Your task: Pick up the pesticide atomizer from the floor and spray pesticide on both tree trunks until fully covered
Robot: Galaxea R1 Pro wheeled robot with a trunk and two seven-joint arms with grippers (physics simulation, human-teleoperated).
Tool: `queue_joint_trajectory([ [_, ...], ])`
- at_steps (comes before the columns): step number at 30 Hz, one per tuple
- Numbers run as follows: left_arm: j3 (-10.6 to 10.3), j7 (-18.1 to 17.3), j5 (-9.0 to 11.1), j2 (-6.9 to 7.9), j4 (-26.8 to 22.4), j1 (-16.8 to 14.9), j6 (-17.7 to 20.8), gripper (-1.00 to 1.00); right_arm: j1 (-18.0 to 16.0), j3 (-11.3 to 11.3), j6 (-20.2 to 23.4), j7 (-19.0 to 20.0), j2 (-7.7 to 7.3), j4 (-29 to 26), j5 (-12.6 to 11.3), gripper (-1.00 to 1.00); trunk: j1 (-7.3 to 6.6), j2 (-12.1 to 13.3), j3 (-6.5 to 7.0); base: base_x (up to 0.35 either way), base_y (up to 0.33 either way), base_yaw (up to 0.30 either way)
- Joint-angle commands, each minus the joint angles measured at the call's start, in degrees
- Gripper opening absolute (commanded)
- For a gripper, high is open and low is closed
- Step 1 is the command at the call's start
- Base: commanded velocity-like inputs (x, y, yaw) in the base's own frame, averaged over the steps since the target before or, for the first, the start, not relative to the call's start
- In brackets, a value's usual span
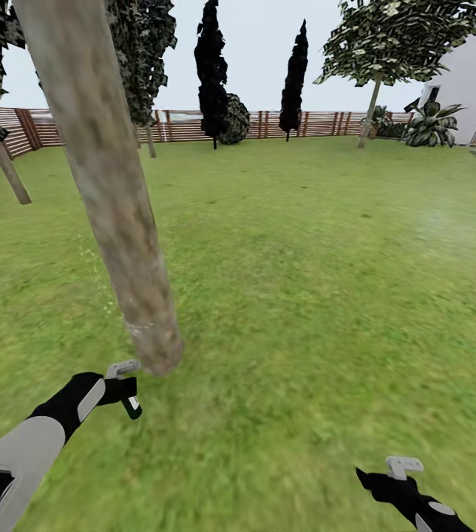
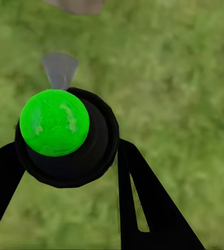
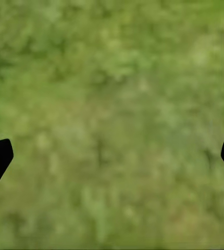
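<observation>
Pesticide atomizer [image 1: 126,390] — clamped in the left tool [image 2: 70,156], fingers [image 2: 143,208] closed against its dark body, held low just beside the foot of the leaning tree trunk [image 1: 101,177]. Pale specks [image 1: 94,270] on grass beside trunk. Right tool [image 3: 112,156] — spread wide, empty, above the lawn [image 1: 327,281].

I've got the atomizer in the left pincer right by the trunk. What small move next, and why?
Probably tilt the left pincer upward so the atomizer aims higher. It sits at the foot of the tree trunk, and the faint pale pesticide specks show low down beside it, while the long stretch above looks bare.
</observation>
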Motion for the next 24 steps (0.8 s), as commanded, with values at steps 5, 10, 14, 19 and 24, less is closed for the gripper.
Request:
queue_joint_trajectory([
  [5, 0.01, 0.08, -0.08, 0.08, 0.05, 0.05, -0.08, -1.0, 0.01, 0.0, -0.08, 0.0, 0.0, -0.01, 0.0, 1.0, 0.0, 0.0, 0.0, -0.217, -0.088, 0.0],
  [10, -0.29, 0.26, -0.14, 0.19, -0.76, 1.25, -0.2, -1.0, 0.02, 0.04, -0.03, -3.91, -0.28, -0.1, 0.0, 1.0, 0.0, 0.0, 0.0, -0.048, -0.003, 0.0],
  [14, -0.22, 0.37, -0.24, 0.52, -1.58, 0.66, 0.85, -1.0, 0.01, 0.07, 0.0, -6.2, -0.16, -0.1, 0.0, 1.0, 0.0, 0.0, 0.0, -0.001, 0.0, 0.0],
  [19, -0.15, 0.28, -1.1, 1.9, -9.0, -6.27, 15.94, -1.0, 0.0, 0.09, 0.0, -6.33, -0.09, -0.1, 0.0, 1.0, 0.0, 0.0, 0.0, 0.0, 0.0, 0.0],
  [24, -0.09, 0.08, -2.38, 5.99, -17.26, -13.72, 27.21, -1.0, 0.0, 0.09, 0.0, -6.39, -0.09, -0.01, 0.0, 1.0, 0.0, 0.0, 0.0, 0.0, 0.0, 0.0],
])
